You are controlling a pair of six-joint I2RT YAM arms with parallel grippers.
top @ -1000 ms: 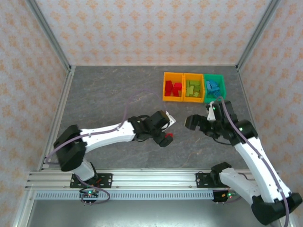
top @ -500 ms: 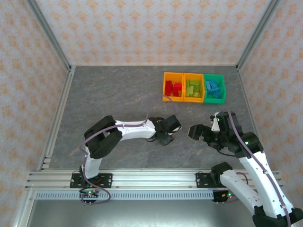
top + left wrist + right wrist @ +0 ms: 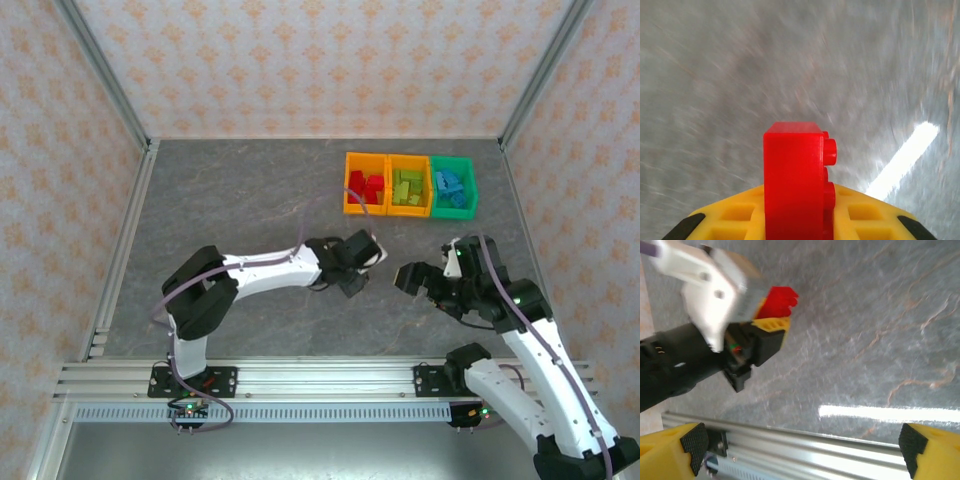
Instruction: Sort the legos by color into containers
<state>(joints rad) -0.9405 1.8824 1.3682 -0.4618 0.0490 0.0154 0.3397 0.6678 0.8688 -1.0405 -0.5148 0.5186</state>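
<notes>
A red brick (image 3: pixel 795 185) is pinched in the left gripper (image 3: pixel 360 262), over the middle of the grey table (image 3: pixel 230 200). The right gripper (image 3: pixel 408 278) is near it, spread wide and holding nothing. Three bins (image 3: pixel 407 211) sit at the back right with sorted bricks (image 3: pixel 406 188) inside.

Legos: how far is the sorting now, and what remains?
Done: red legos, green legos and blue legos lie sorted in three bins. In hand: left jaws shut on one red lego. Left: carry it to the left orange bin; right jaws are open, empty.
</notes>
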